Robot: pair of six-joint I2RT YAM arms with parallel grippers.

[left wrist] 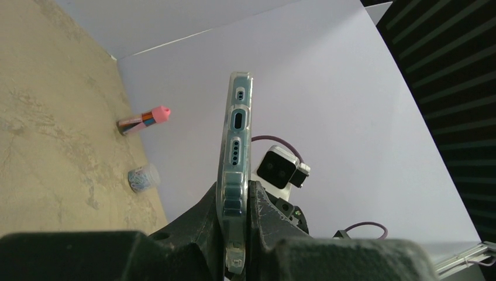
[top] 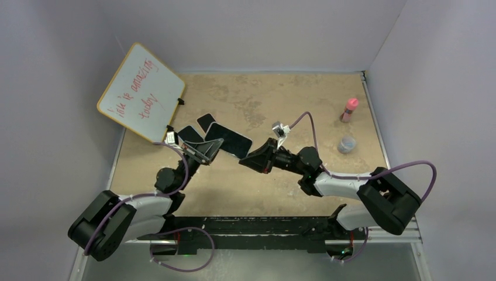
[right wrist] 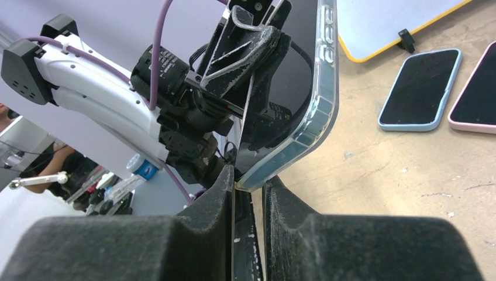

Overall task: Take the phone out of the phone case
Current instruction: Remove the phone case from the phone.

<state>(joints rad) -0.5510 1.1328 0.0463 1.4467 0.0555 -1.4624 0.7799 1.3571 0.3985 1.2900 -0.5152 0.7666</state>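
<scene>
Top external view shows the phone [top: 231, 140] held in the air above the table [top: 292, 99], between the two arms and near the whiteboard [top: 141, 92]. The left gripper [top: 206, 149] pinches it tight across front and back, clear case [left wrist: 236, 134] and all. The right gripper [right wrist: 248, 184] has a finger on either side of one lower corner of the case, and they press it. A blue-cased phone [right wrist: 420, 88] and a pink-cased phone [right wrist: 476, 91] lie flat on the table beside the whiteboard.
</scene>
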